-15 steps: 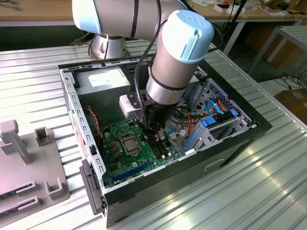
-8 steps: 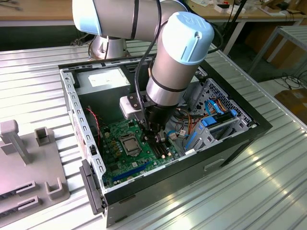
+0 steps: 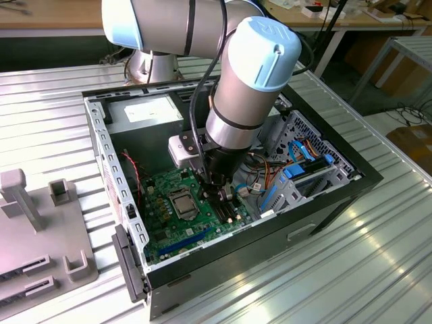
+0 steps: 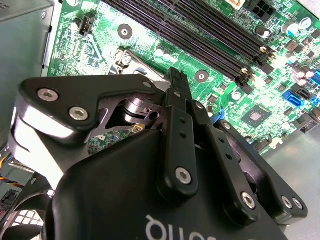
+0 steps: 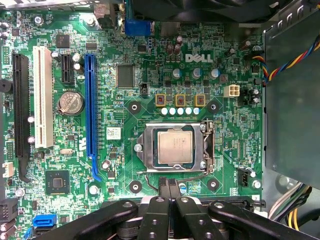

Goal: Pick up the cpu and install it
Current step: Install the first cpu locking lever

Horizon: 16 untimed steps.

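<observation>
The cpu (image 5: 174, 147) sits in its socket (image 5: 173, 149) at the board's (image 5: 125, 105) centre, the closed, empty end effector (image 5: 169, 192) at its 6 o'clock, so a tilted chip could bend pins if pressed

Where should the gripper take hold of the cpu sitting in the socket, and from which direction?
Probably from straight above, on two opposite edges. The cpu lies flat inside the socket frame, silver top up, so its sides are barely exposed and the frame crowds them. The gripper sits beside the socket, fingers together, not touching the chip.
</observation>
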Available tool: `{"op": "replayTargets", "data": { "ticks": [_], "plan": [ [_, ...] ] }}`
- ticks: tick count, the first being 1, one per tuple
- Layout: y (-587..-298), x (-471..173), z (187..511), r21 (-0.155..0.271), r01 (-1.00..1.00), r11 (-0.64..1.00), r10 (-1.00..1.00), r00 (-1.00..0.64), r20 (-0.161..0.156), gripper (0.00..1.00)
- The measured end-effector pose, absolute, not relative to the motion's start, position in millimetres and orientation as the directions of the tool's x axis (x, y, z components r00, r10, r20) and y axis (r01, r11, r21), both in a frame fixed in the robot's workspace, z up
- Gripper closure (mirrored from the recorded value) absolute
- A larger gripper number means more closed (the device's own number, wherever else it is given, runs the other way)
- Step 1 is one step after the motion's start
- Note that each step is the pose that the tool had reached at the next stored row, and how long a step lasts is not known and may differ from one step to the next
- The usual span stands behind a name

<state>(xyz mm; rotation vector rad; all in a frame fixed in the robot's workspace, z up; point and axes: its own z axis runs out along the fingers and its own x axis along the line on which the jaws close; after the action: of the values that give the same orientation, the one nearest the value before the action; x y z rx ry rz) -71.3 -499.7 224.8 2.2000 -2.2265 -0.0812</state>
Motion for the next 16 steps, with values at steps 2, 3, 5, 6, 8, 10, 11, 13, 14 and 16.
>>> {"op": "replayTargets", "data": {
  "ticks": [2, 3, 5, 6, 8, 10, 11, 13, 14, 16],
  "plan": [
    [-499.7, -71.3, 224.8, 0.044, -0.999, 0.011, -1.0, -0.013, -0.029, 0.89],
    [-499.7, -71.3, 224.8, 0.044, -0.999, 0.011, -1.0, -0.013, -0.029, 0.89],
    [-499.7, -71.3, 224.8, 0.044, -0.999, 0.011, -1.0, -0.013, -0.029, 0.89],
    [-499.7, -71.3, 224.8, 0.044, -0.999, 0.011, -1.0, -0.013, -0.029, 0.89],
    [-499.7, -71.3, 224.6, 0.044, -0.999, 0.011, -1.0, -0.012, -0.029, 0.89],
    [-499.7, -71.2, 223.6, 0.044, -0.999, 0.011, -1.0, -0.012, -0.029, 0.89],
    [-499.7, -71.2, 222.7, 0.044, -0.999, 0.011, -1.0, -0.012, -0.029, 0.89],
    [-499.7, -71.3, 219.6, 0.043, -0.999, 0.01, -1.0, -0.012, -0.029, 0.89],
    [-499.7, -71.3, 218.4, 0.043, -0.999, 0.01, -1.0, -0.012, -0.029, 0.89],
    [-499.8, -71.3, 216.0, 0.042, -0.999, 0.01, -1.0, -0.011, -0.029, 0.89]
  ]
}}
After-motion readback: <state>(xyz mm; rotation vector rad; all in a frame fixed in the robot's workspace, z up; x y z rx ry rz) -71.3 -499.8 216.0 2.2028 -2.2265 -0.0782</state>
